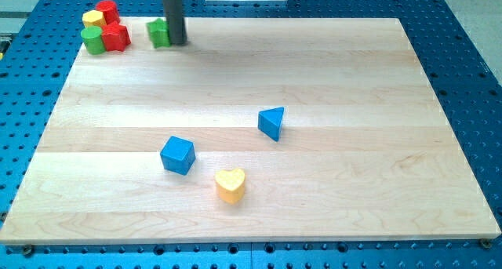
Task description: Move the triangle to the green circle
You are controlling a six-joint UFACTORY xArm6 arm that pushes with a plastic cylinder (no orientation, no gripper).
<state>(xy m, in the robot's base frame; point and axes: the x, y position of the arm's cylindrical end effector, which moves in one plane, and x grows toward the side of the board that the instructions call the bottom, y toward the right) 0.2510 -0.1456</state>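
The blue triangle (272,122) lies right of the board's middle. The green circle (93,40), a short green cylinder, stands at the top left corner in a cluster with a yellow block (94,19) and two red blocks (107,10) (117,37). My tip (176,42) rests near the top edge, touching the right side of a green star. The tip is far up and left of the triangle.
A blue cube (178,154) lies left of centre toward the bottom. A yellow heart (230,185) lies just below and right of it. The wooden board (392,183) sits on a blue perforated table (471,49).
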